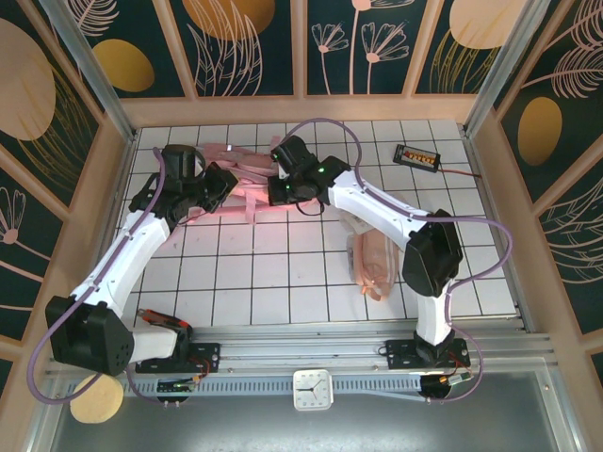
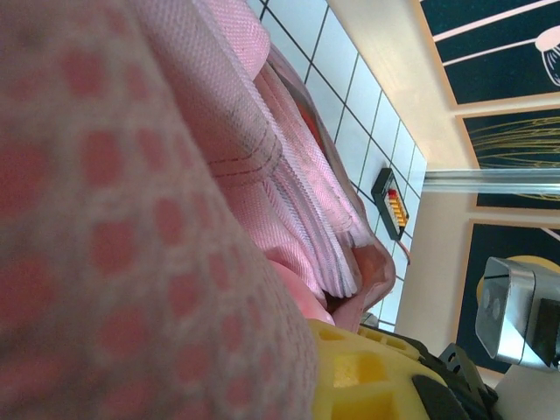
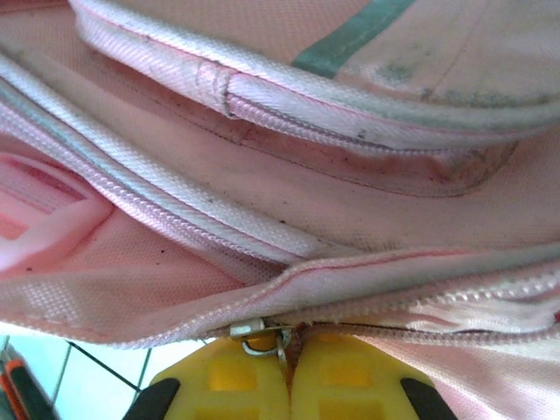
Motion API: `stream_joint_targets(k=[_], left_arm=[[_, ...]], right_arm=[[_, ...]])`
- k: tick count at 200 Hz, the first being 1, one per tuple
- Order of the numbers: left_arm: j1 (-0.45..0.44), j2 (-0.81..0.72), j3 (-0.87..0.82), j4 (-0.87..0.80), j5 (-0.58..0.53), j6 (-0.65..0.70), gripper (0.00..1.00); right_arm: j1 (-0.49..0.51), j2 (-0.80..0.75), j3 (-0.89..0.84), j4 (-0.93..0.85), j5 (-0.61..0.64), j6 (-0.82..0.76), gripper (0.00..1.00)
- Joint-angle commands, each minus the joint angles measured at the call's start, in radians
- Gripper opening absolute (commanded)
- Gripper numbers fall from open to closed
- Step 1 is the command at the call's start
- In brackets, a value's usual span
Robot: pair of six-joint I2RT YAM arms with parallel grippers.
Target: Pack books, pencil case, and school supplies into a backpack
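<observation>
Backpack (image 1: 247, 193) lies at far-middle of white gridded tabletop (image 1: 254, 273), both arms reaching in on it, L from the left, R from the right. R wrist view: backpack (image 3: 306, 175) right up against the cam, pink w/ a grey-green stripe up top, zip lines running across. R jaws are together, the yellow pads (image 3: 236, 385) meeting flat, and the metal zip pull (image 3: 262, 339) sits exactly at their tips where the two pads join, its lower part going down into the seam, so R jaws look clamped on the pull. A bit of tabletop (image 3: 96, 367) shows below-left. L wrist view: backpack (image 2: 262, 157) fabric covers most of the near side, blurred pink mesh in front, zip edge and folds behind. One yellow pad (image 2: 359, 367) shows at the bottom w/ pink fabric pressed against it. L jaws closed, apparently on that fabric, though the other pad is hidden under the cloth. Pencil case (image 1: 377, 264) lies on the tabletop nearer the bases, partly under the R arm, well apart from both jaws. Small black device (image 1: 417, 156) w/ orange dots sits far-right, also seen past the fabric in L wrist view (image 2: 391, 203).
</observation>
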Motion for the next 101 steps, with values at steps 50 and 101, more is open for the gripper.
stream_joint_targets(k=[50, 101], left_arm=[[0.057, -0.052, 0.044, 0.016, 0.075, 0.113, 0.00], [0.213, -0.072, -0.105, 0.015, 0.045, 0.209, 0.00]], right_arm=[[-0.069, -0.127, -0.181, -0.016, -0.034, -0.052, 0.00], [-0.241, -0.263, -0.411, -0.016, -0.105, -0.163, 0.00]])
